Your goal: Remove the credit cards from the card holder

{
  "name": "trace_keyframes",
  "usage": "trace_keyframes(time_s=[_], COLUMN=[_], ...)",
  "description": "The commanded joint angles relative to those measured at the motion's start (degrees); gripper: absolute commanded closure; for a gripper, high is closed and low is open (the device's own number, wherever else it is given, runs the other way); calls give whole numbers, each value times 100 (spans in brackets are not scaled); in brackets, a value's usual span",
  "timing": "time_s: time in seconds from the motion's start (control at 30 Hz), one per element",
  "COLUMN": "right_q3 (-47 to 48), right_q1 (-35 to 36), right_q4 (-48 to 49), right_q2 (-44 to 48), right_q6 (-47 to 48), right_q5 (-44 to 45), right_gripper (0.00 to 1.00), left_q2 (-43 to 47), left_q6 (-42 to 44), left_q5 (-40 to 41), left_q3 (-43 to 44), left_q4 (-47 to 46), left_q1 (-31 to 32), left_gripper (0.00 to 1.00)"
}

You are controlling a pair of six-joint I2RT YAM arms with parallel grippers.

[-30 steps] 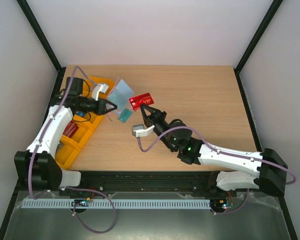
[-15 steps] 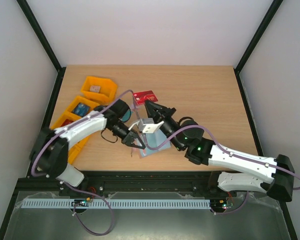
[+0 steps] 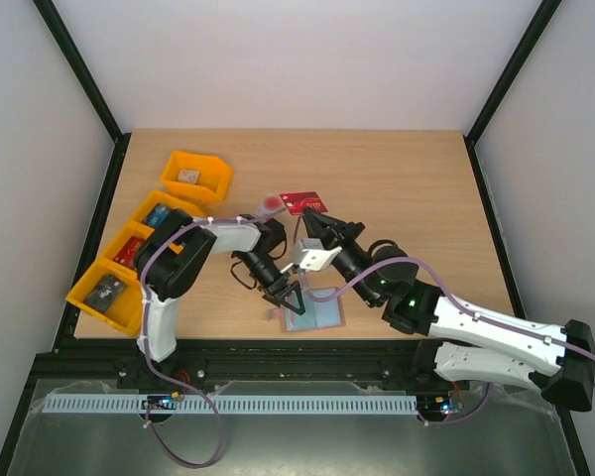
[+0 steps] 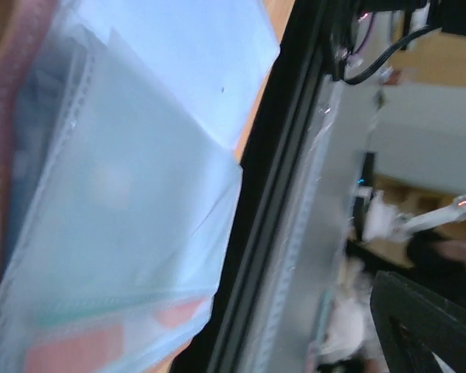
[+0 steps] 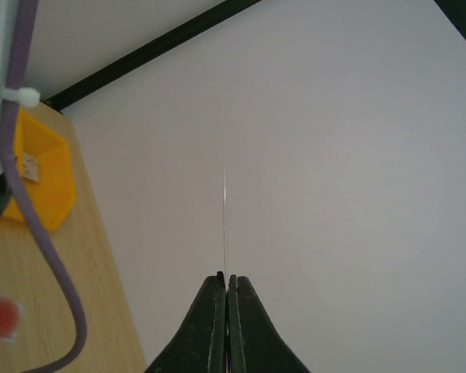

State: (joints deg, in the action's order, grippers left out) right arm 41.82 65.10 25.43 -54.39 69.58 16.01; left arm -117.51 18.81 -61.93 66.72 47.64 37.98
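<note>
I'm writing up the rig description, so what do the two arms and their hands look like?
The left arm and right arm have white shells, black joints and a looping purple cable each. The left hand and right hand are black, with two tapered fingers. A green light glows on the right arm.

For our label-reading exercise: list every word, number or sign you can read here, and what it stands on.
Nothing reads clearly.
Red card in the right gripper: pale print, too small to read.
Items in the orange bins: marks too small to read.
</note>
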Motion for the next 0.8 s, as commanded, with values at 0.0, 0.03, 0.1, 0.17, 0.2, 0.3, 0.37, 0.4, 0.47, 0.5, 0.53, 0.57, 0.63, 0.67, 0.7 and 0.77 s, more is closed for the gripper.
trace_keyframes(time_s=[0.0,0.03,0.1,0.17,0.2,0.3,0.37,0.4,0.47,0.5,0.53,0.57,0.63,0.67,0.7,0.77], right_q3=[34,75,200,389,502,835,854,875,998,1053,1093,1131,1194,1227,1275,1360], right_q1=[-153,-215,-370,-571,-693,-986,-1060,-1103,-1247,-1316,-1370,-1404,-1458,-1464,-1469,-1466], right_q4=[-420,-540,-831,-1257,-1458,-1912,-1782,-1722,-1702,-1694,-1669,-1686,-1703,-1731,-1768,-1758], right_q2=[261,295,344,354,332,190,105,66,-72,-155,-230,-305,-494,-567,-658,-814], right_q6=[-664,-843,-1203,-1599,-1779,-2350,-2744,-2985,-3576,-3846,-4102,-4296,-4638,-4771,-4922,-5124], right_q5=[-406,-568,-1020,-1516,-1743,-2389,-2476,-2535,-2858,-3051,-3252,-3445,-3872,-4066,-4257,-4540], right_gripper=[98,98,98,98,98,98,98,98,98,98,98,98,98,98,98,98], left_q2=[368,517,839,1178,1340,1788,2183,2384,2820,3052,3323,3587,4115,4273,4305,4294], left_q6=[-193,-234,-275,-214,-141,389,894,1149,1552,1730,1943,2074,2302,2521,2731,2851], left_q5=[1314,1508,1781,1877,1854,1517,1323,1274,1292,1332,1415,1499,1616,1623,1591,1537], left_q3=[68,76,114,283,412,1000,1504,1766,2225,2423,2575,2684,2771,2894,3106,3425], left_q4=[-240,-255,-231,-84,42,698,1216,1510,1751,1794,1793,1740,1575,1650,1899,2204], left_q1=[-289,-372,-553,-801,-931,-1358,-1653,-1789,-2003,-2066,-2088,-2096,-2088,-2087,-2090,-2073], left_gripper=[1,1,1,1,1,1,1,1,1,1,1,1,1,1,1,1])
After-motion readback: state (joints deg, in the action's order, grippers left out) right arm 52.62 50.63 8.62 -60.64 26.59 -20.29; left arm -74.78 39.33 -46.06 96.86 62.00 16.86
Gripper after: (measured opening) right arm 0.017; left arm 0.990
